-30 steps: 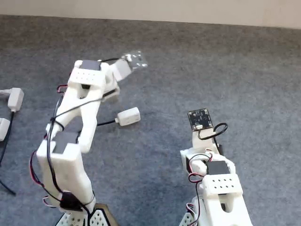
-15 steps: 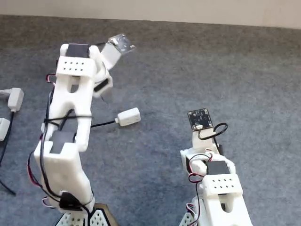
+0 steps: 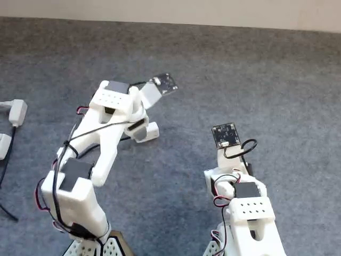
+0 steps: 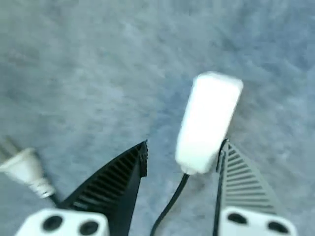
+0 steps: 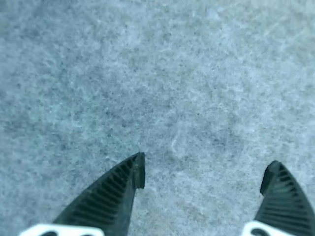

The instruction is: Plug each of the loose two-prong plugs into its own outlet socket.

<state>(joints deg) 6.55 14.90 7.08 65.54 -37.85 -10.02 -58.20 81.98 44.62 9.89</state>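
A white socket block (image 4: 209, 120) on a black cord lies on the grey carpet between the fingers of my left gripper (image 4: 183, 147), which is open and straddles its cord end. In the high view the same socket block (image 3: 151, 131) pokes out from under the left arm. A loose white two-prong plug (image 4: 22, 167) lies on the carpet to one side of that gripper. My right gripper (image 5: 206, 161) is open over bare carpet with nothing between its fingers. The right arm (image 3: 242, 205) stands folded at the front right.
Two more white plug or socket pieces (image 3: 17, 111) (image 3: 4, 145) with a black cable lie at the far left edge. Grey carpet (image 3: 266, 80) covers the floor, with open room at the back and right. A pale wall runs along the far edge.
The left arm swung out to the back left, then came back and dropped over the white socket block, now covering part of it. The right arm has not moved.
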